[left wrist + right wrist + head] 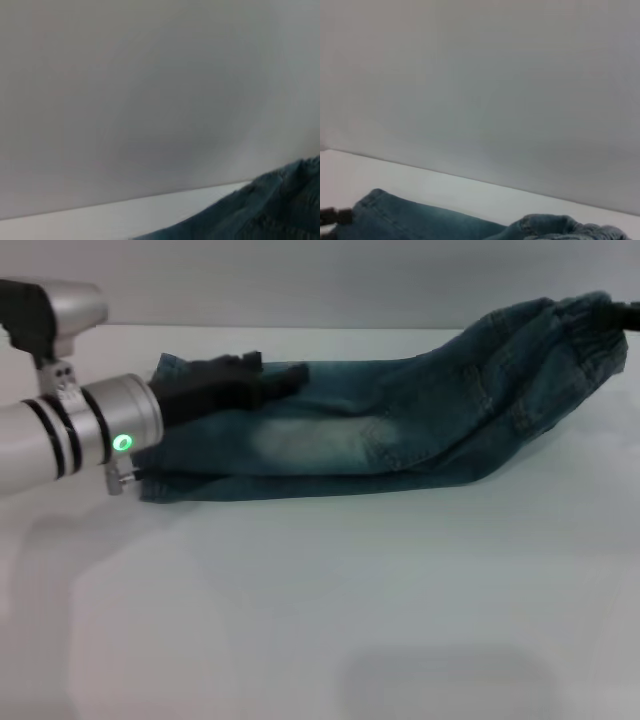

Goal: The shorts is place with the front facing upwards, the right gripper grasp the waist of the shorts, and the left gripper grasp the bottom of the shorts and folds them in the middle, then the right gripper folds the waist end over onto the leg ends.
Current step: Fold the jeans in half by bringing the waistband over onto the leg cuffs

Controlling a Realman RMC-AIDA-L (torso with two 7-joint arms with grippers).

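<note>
lengthwise fold looks done; my left gripper (275, 380) hovers above the shorts (400, 430), jaws open; waist-over-legs fold remains.

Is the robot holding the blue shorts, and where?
Yes, it looks so. The left hand hovers above the shorts at the leg ends. The waist is lifted at the right edge, where the right hand barely shows.
</note>
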